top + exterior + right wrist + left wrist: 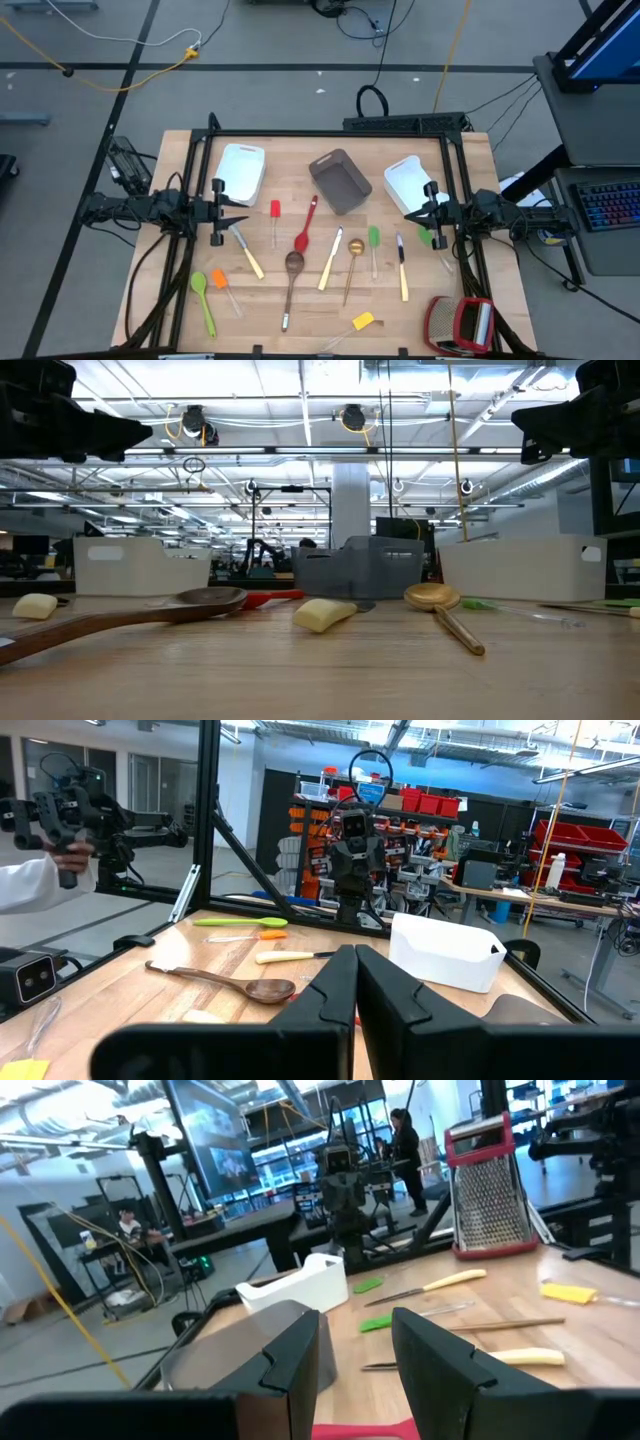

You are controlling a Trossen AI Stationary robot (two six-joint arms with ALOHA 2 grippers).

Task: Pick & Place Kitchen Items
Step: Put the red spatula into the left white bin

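Both arms hover at the desk (180,150) edges, nothing lifted yet. Left claw (240,212) sits middle-left with its fingers spread a little; right claw (412,214) at middle-right is pinched nearly closed, and both are empty. The utensils lie scattered across the lower half of the high view: red spoon (305,228), wooden spoon (292,275), gold spoon (353,258), green spatula (203,298). They're flat and crowded, so a descending claw could nudge a neighbour, or slip off a thin handle.

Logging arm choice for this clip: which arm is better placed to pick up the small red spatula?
Left. The left gripper, open, hovers just beside the red spatula. The right gripper, shut, waits across the table by the white bin.
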